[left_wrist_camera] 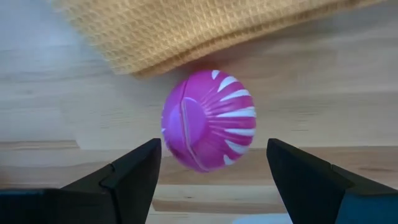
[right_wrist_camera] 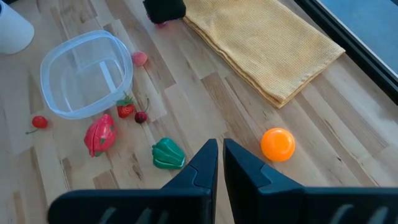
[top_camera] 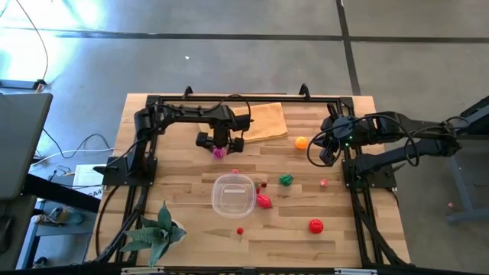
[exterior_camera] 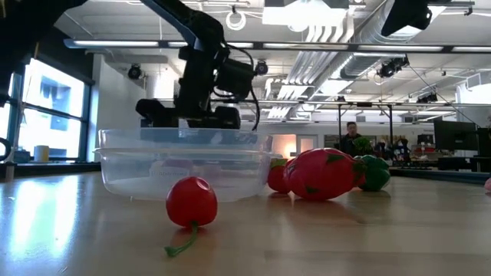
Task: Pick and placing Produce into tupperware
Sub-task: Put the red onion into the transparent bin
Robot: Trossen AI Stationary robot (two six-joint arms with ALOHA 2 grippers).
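A magenta ball with white stripes lies on the table next to the edge of the tan cloth; it also shows in the high view. My left gripper is open and points down over the ball, one finger on each side of it, with a gap showing at one finger. The clear square tupperware stands nearer the table's front. An orange ball, a green pepper, a red strawberry-like piece, a red tomato and a cherry lie around it. My right gripper is shut and hovers at the table's right side.
The tan folded cloth lies at the far edge, right behind the magenta ball. A green spiky plant stands at the front left. Small pink and red pieces lie between the container and the right arm's base. A black frame borders the table.
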